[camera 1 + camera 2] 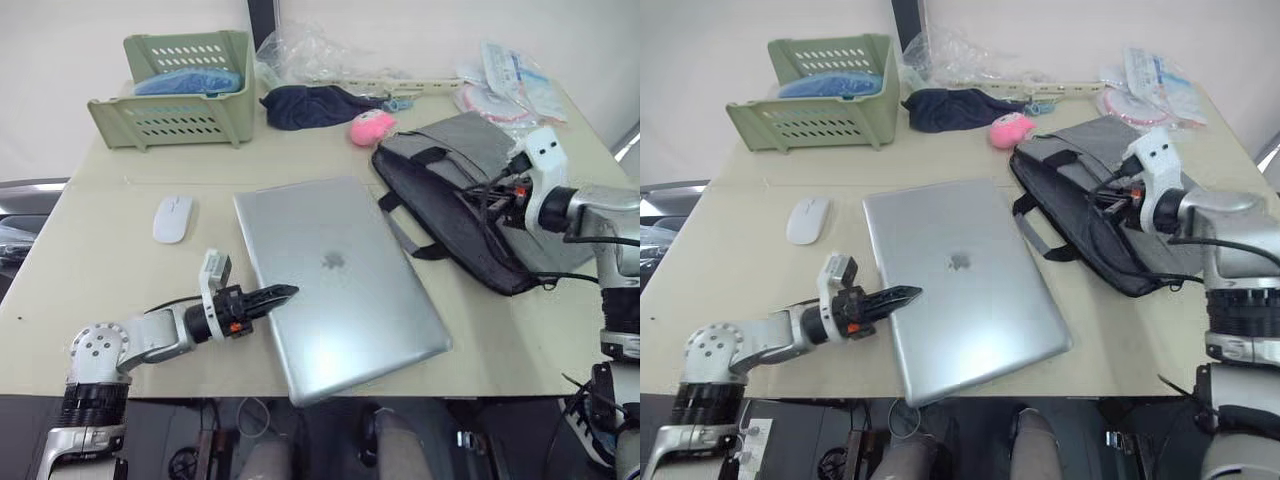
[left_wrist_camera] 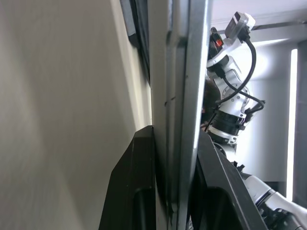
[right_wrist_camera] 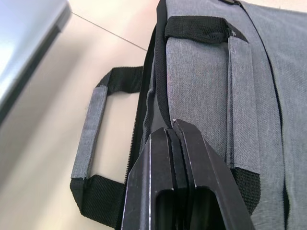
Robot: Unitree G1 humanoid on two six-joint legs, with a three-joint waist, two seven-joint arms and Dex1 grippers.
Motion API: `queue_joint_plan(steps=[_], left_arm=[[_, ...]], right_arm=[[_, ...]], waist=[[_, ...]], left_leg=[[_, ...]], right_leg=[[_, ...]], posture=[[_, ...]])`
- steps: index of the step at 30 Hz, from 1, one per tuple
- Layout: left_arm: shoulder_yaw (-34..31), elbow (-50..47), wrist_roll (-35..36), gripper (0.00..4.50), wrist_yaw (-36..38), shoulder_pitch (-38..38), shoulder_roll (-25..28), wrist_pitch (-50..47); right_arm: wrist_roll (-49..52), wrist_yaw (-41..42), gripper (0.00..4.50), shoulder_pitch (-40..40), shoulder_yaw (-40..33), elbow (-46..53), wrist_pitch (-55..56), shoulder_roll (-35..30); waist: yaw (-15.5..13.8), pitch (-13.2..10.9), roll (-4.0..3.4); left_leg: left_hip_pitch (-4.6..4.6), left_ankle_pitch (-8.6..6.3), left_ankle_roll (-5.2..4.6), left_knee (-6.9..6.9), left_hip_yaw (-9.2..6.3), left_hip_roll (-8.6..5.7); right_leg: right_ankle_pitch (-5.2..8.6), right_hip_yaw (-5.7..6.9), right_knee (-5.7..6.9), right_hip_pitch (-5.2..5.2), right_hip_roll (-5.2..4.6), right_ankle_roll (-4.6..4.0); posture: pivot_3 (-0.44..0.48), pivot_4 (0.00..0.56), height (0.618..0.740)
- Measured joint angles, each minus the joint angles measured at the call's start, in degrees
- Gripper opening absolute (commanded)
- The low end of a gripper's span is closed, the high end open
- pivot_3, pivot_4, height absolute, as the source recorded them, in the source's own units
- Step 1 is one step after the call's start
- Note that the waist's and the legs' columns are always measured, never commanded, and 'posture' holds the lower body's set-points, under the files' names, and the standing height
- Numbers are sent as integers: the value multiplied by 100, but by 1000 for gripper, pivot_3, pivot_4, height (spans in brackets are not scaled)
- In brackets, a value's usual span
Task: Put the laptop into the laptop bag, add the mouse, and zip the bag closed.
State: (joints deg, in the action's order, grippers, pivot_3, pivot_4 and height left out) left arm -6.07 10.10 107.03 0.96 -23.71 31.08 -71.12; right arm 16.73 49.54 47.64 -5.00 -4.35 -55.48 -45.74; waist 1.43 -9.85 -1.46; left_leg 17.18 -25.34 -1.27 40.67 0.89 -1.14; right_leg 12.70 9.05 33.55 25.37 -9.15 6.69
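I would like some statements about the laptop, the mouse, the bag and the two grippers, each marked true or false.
1. The laptop lies closed on the table, outside the laptop bag. True.
2. The mouse is already inside the bag. False: it lies on the table, to the laptop's left.
3. The left gripper is shut on the laptop's left edge. True: in the left wrist view its fingers clamp the edge.
4. The right gripper is wide open above the green basket. False: it is at the bag, shut on the fabric by the opening.
5. The pink plush toy sits on the laptop's lid. False: it lies on the table, behind the bag.
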Motion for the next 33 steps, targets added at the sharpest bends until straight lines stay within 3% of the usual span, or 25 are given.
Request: queue_joint_plan(steps=[10, 26, 33], left_arm=[[399, 428, 149, 302, -726, -563, -784, 384], [377, 676, 158, 302, -1111, -752, -1048, 490], [401, 1260, -125, 302, -1169, -1554, -1410, 564]], right_arm=[[526, -446, 33, -141, -269, 915, -1022, 256], [986, -904, 33, -219, -675, 1536, -1617, 439], [1246, -1147, 33, -368, -704, 1920, -1904, 785]], waist=[[-11, 0, 0], [-17, 0, 0], [-62, 0, 0]], left_leg=[[1, 0, 0, 10, 1, -3], [1, 0, 0, 14, 2, -5], [3, 0, -1, 19, 5, -9]], right_leg=[[-1, -1, 5, 0, 0, 2], [-2, -2, 7, 0, 0, 2], [-3, -2, 7, 0, 0, 5]], posture=[[0, 150, 740], [0, 150, 740], [0, 150, 740]])
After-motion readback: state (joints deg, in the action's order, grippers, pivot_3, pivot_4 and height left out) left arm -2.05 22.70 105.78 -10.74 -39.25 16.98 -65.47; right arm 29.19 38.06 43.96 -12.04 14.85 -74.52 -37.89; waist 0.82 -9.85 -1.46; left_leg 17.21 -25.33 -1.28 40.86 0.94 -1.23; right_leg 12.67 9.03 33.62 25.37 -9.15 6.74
